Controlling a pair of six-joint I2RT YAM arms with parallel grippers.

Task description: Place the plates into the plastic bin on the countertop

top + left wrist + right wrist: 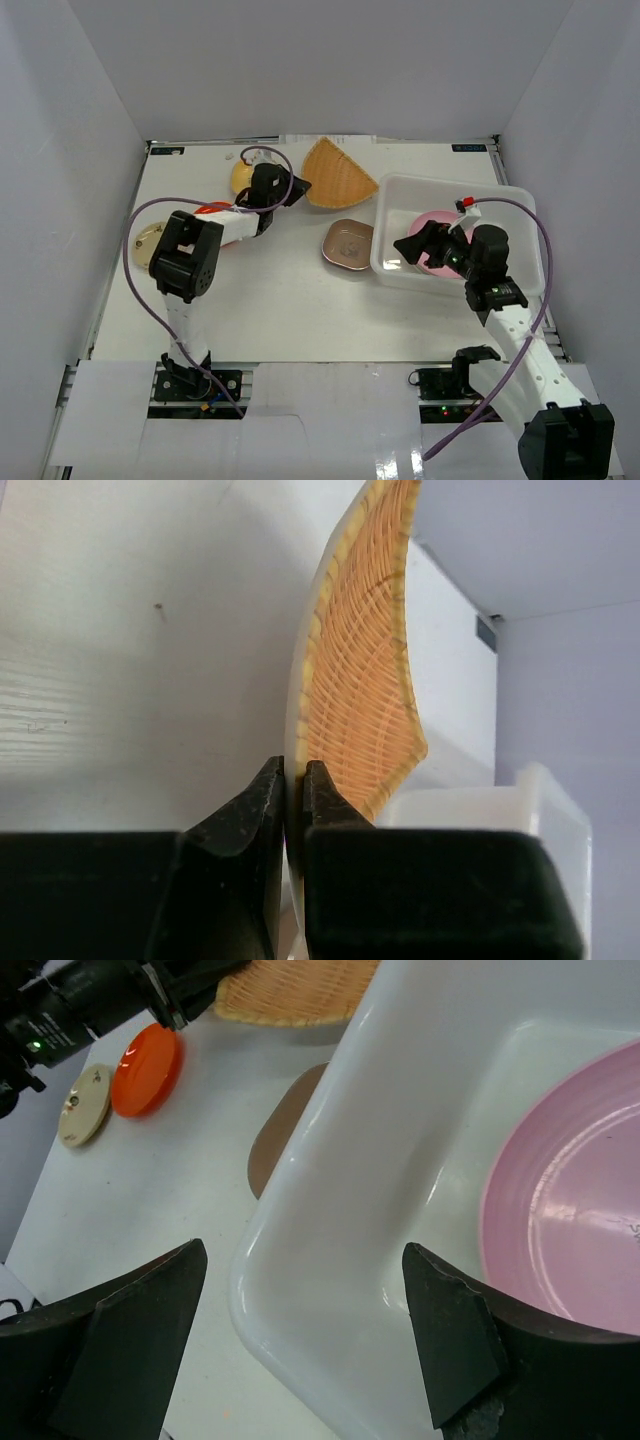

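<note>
My left gripper (297,187) is shut on the near edge of the fan-shaped woven tan plate (338,172); the wrist view shows the jaws (294,780) pinching the plate's rim (360,680), which stands tilted up. My right gripper (408,247) is open and empty, its jaws straddling the near left corner of the plastic bin (440,183). In the right wrist view the gripper (305,1255) hangs over the bin's wall (420,1110). A pink plate (570,1220) lies in the bin. A brown rounded-square plate (347,243) lies just left of the bin.
A yellow-orange plate (240,176), an orange-red plate (213,211) partly under the left arm, and a tan plate (148,245) lie on the countertop's left side. White walls enclose the countertop (300,310).
</note>
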